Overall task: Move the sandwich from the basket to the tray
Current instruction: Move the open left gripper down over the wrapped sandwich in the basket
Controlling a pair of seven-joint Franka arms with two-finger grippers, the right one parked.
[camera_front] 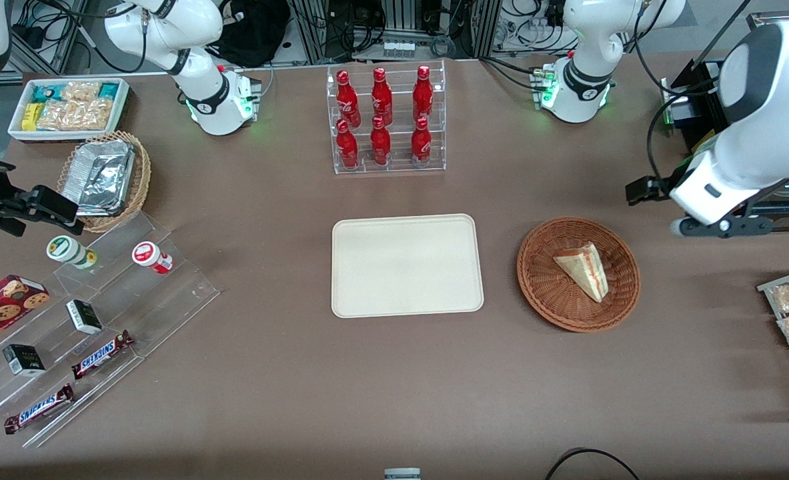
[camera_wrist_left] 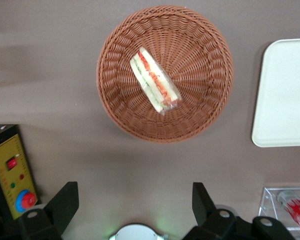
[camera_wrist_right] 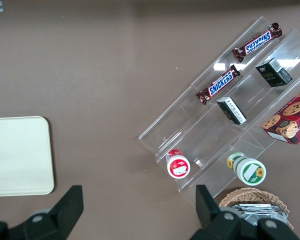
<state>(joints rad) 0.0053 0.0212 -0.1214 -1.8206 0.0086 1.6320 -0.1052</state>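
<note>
One sandwich [camera_wrist_left: 154, 81] in basket [camera_wrist_left: 205, 107]; tool [camera_wrist_left: 135, 202] spread wide, high above, apart.

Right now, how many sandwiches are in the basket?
1. A single sandwich lies inside the reddish-brown basket, beside the bare tray. Nothing else shows in the basket. The claw hangs open above the table near the basket, holding nothing.
</note>
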